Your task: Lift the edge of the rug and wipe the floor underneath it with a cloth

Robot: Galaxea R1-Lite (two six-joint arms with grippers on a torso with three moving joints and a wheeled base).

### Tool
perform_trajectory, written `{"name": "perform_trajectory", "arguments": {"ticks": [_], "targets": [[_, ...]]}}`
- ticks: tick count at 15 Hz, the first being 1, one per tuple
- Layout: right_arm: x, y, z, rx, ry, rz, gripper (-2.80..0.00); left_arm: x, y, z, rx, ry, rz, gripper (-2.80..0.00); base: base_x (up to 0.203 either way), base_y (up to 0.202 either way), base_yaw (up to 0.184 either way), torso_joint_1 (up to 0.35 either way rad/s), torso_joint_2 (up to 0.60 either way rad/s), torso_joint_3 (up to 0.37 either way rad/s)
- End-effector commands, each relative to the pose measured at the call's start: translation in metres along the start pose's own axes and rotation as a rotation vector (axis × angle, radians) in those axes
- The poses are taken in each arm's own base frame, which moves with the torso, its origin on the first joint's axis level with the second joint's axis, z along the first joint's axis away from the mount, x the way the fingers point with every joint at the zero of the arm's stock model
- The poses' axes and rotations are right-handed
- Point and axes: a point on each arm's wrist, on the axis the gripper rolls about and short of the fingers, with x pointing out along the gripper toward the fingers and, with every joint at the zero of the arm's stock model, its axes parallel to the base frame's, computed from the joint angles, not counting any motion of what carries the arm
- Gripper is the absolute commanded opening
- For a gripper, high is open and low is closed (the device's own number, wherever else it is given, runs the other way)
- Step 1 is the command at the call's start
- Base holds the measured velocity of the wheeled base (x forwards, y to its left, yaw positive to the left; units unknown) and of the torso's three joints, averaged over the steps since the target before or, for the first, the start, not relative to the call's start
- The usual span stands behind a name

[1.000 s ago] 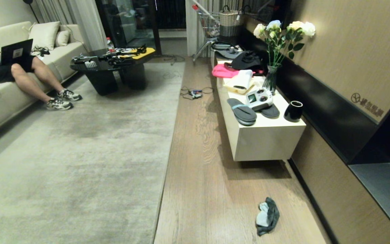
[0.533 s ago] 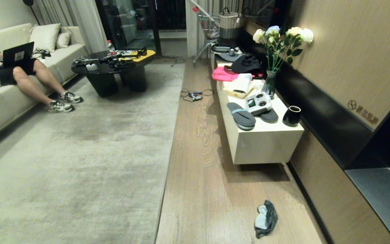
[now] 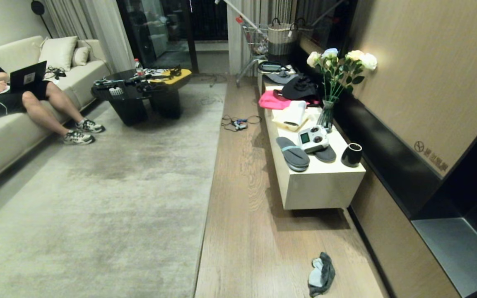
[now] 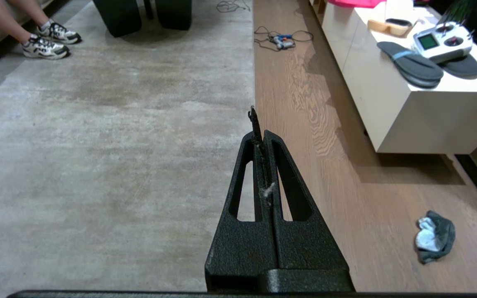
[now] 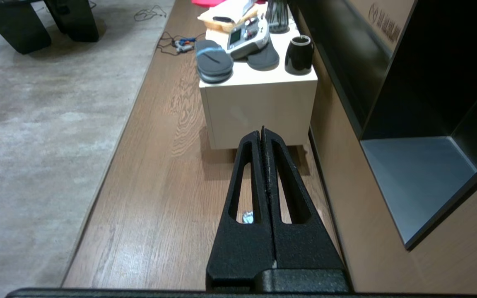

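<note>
While both grippers, left gripper point(image 4: 262, 136) and right gripper point(image 5: 263, 138), hang pressed together and empty; cloth point(image 3: 321, 274) lying on floor point(image 3: 242, 231), well apart from rug edge point(image 3: 207, 198); risks dragging rug, snagging cables point(image 3: 238, 121).

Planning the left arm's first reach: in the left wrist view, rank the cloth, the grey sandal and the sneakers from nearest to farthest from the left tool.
1. Cloth, on the wood floor beside the left tool.
2. Grey sandal, on the white bench.
3. Sneakers, across the rug by the sofa.
</note>
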Motion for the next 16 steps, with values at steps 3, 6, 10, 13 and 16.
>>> {"name": "perform_trajectory", "arguments": {"ticks": [3, 6, 10, 13, 16], "targets": [[0.0001, 0.0000, 0.0001, 0.000, 0.001, 0.000, -2.80, 0.0001, 0.0000, 0.0000, -0.001, 0.001, 0.001, -2.80, 0.000, 0.000, 0.000, 0.117, -0.49, -0.370], [0.0001, 0.0000, 0.0001, 0.000, 0.001, 0.000, -2.80, 0.0001, 0.0000, 0.0000, -0.001, 0.001, 0.001, -2.80, 0.000, 0.000, 0.000, 0.152, -0.51, -0.359], [0.0001, 0.0000, -0.0001, -0.003, 0.003, 0.000, -2.80, 0.0001, 0.0000, 0.0000, -0.001, 0.001, 0.001, -2.80, 0.000, 0.000, 0.000, 0.180, -0.53, -0.360], [0.0001, 0.0000, -0.0001, 0.001, 0.003, 0.000, -2.80, 0.0000, 0.0000, 0.0000, -0.001, -0.001, 0.001, -2.80, 0.000, 0.000, 0.000, 0.201, -0.57, -0.364], [0.0001, 0.0000, 0.0001, 0.001, 0.001, 0.000, -2.80, 0.0000, 0.0000, 0.0000, -0.001, 0.000, 0.001, -2.80, 0.000, 0.000, 0.000, 0.236, -0.59, -0.367]]}}
